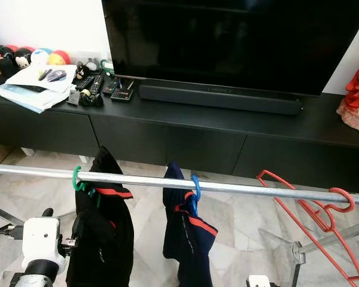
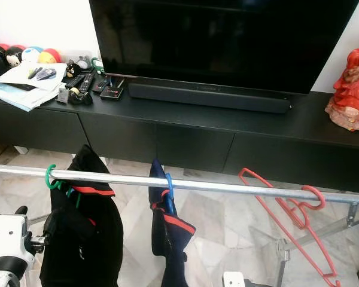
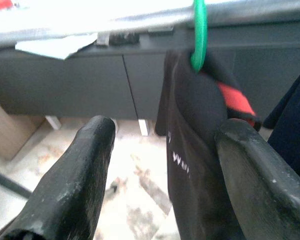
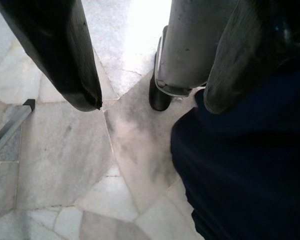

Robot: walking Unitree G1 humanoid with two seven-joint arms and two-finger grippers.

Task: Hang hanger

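A: Where do things stand on the rail [image 1: 239, 187]?

B: 3 hangers hook over it. The green hanger [image 1: 77, 177] carries a black garment [image 1: 102, 239], the blue hanger [image 1: 195, 190] carries a navy garment [image 1: 188, 233], and the red hanger [image 1: 314, 212] hangs bare and tilted, well apart from the others.

A: And the robot?

B: The left gripper [image 3: 165, 165] sits beside the black garment with its 2 fingers spread; one finger [image 3: 255, 175] lies against the cloth, nothing clamped. The right gripper [image 4: 150, 65] points at the marble floor [image 4: 60, 160], fingers apart and empty, just beside the navy cloth.

A: What could go wrong from here?

B: Probably a snag. If the left arm lifts or swings, the finger touching the cloth could drag the black garment and slide or unhook the green hanger. The right gripper risks the same with the navy garment. The red hanger looks the least settled; a knock to the rail might slip it off.
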